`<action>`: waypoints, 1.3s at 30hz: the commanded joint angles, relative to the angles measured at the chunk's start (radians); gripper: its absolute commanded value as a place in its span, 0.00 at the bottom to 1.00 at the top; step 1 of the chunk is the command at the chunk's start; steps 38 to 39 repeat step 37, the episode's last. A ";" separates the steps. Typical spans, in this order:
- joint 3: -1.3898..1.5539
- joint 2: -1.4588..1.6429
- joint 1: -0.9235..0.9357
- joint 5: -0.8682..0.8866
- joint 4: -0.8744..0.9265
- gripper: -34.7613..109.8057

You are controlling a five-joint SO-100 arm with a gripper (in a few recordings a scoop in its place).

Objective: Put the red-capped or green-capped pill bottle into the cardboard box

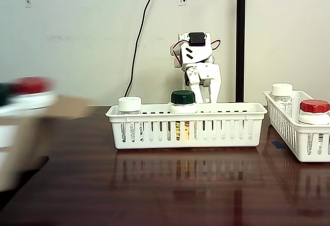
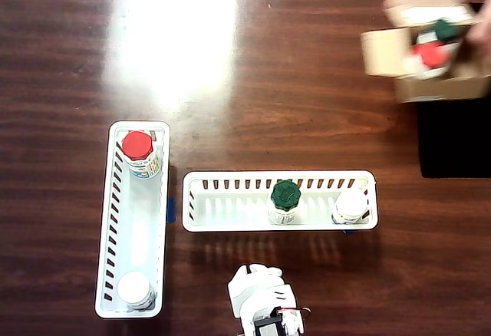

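Bottles stand in two white slotted baskets on a dark wooden surface. In the overhead view the long basket near the left edge holds the red-capped pill bottle at its far end and a white-capped bottle at its near end; the fixed view shows the same red cap at the right, its label print too small to read. The middle basket carries a green-capped bottle with a yellow-striped label and another white-capped bottle at its right end. The cardboard box sits blurred at the surface's top right corner in the overhead view, flaps open, with a red cap and a green cap visible inside; a hand touches its right side at the picture's edge. No writing on the box can be read. The white arm stands folded upright behind the middle basket, its claw pointing down behind the basket's rim; the claw is shut.
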 commanded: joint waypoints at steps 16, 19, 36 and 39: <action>-0.002 0.084 -0.187 -0.572 0.011 0.25; -0.002 0.084 -0.186 -0.601 0.011 0.25; -0.002 0.084 -0.186 -0.670 0.011 0.25; -0.002 0.084 -0.186 -0.672 0.011 0.25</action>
